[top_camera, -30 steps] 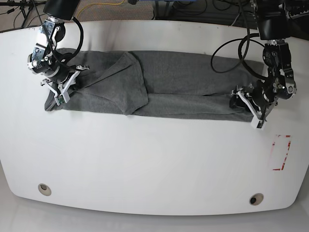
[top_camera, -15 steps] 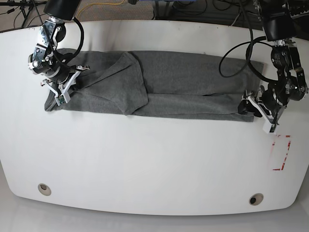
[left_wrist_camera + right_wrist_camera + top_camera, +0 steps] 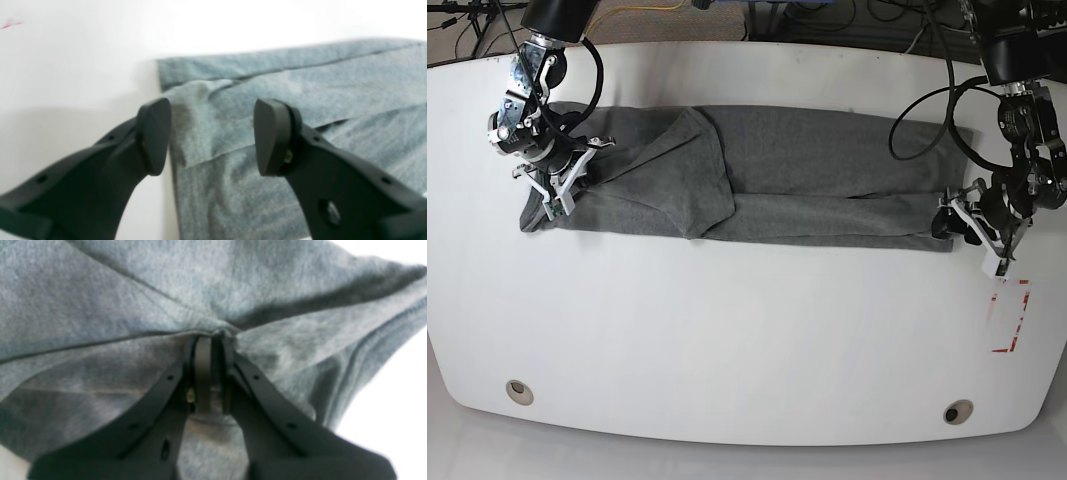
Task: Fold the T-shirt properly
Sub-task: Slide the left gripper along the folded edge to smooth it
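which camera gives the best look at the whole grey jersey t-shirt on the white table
The base view: it shows the whole heather-grey jersey T-shirt lying as a long folded band across the white table. The left wrist view shows only one end's layered edges between open jaws. The right wrist view shows a blurred bunch of cloth pinched by shut jaws.

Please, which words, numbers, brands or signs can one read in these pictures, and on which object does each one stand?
No readable text.
T-shirt: plain grey, no print or label showing.
Table: a red outlined rectangle near the left gripper, a mark without letters.
Right gripper: no markings legible.
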Motion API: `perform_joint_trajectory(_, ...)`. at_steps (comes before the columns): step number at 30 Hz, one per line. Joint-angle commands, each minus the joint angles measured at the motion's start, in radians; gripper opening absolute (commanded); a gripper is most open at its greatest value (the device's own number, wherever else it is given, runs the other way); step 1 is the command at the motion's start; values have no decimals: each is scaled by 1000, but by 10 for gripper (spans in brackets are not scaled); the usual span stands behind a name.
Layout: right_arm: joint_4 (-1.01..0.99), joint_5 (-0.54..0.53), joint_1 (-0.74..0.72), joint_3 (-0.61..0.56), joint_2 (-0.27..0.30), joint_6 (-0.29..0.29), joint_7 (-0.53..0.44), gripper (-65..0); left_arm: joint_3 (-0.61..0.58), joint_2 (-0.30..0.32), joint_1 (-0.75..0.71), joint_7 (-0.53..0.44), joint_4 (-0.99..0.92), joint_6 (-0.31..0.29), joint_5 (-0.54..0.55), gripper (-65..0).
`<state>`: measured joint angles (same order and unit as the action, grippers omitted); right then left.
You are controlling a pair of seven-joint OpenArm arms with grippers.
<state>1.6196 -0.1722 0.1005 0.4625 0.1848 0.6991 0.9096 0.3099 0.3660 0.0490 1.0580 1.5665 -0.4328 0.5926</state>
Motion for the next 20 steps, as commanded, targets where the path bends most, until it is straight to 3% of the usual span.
perform_joint_trajectory(1, 87, -13, -11, -1, 0, -1, -5, -599, 45, 14, -7, -20, 79, -2, 14, -276)
perform_joint_trajectory(8, 187, -11, -46, -14, -14, -1, 119, -599, 99, 11, -24, -17, 133, -2, 14, -276)
perform_joint_trajectory(20, 190, -11, -49, -35, -14, -1, 127, -599, 97, 8, -50, -17, 130, -2, 13, -276)
